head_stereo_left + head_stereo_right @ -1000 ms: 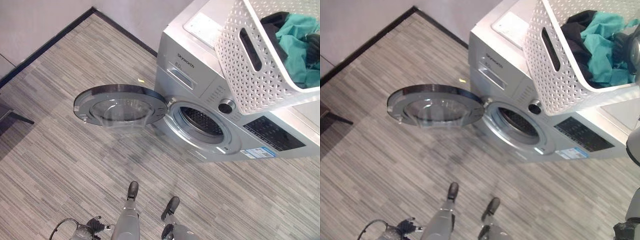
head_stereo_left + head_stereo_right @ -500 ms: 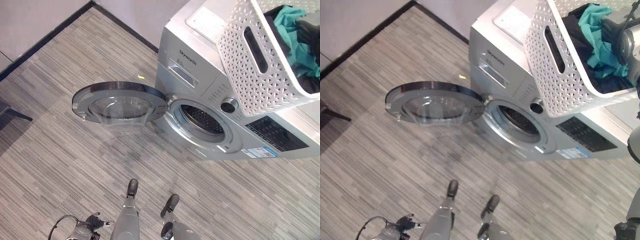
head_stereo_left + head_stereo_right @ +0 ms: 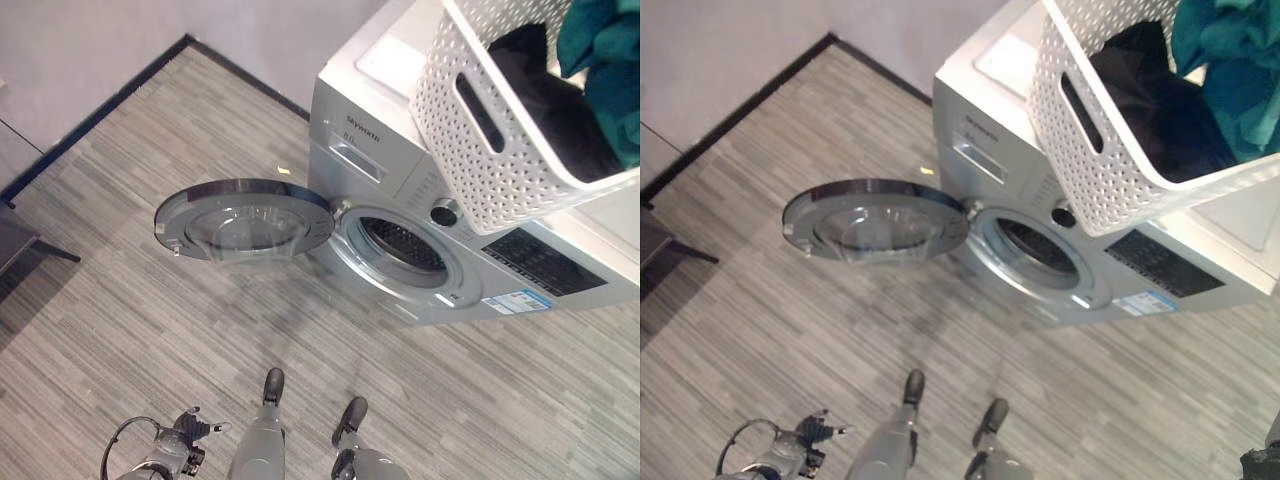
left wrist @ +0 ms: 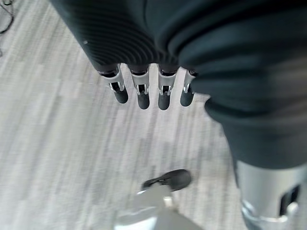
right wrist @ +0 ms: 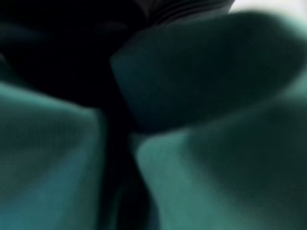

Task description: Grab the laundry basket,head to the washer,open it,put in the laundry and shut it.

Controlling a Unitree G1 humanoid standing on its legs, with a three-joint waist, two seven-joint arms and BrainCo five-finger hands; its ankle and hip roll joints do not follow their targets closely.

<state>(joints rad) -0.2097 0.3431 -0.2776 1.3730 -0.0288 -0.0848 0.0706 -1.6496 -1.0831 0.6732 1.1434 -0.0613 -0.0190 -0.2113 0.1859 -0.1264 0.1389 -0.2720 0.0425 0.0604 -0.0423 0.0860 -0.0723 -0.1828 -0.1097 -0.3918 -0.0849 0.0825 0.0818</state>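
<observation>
Standing silver on the striped grey floor (image 3: 120, 330), washer (image 3: 400, 170) against the wall; round door (image 3: 245, 215) swung fully open to the robot's left, standing upright on its hinge, glass bowl showing; drum opening (image 3: 403, 247) dark and bare behind its silver ring. Resting on the washer's top, toward its right side, white perforated laundry basket (image 3: 480, 150), tilted, slotted handle facing the door side; inside, black cloth (image 3: 555, 100) low in the basket; teal cloth (image 3: 1230, 60) bunched higher at the basket's right end, lifted above the black. Pressing close around the right wrist camera, folds of that teal cloth (image 5: 216, 158) with black between them; right hand buried in the fabric, fingers hidden, so impossible to tell whether spread or clamped on the cloth. Hanging low beside the body over the floor, left hand (image 4: 144, 88), fingers straight, together in a row, holding nothing, well apart from washer and basket.
</observation>
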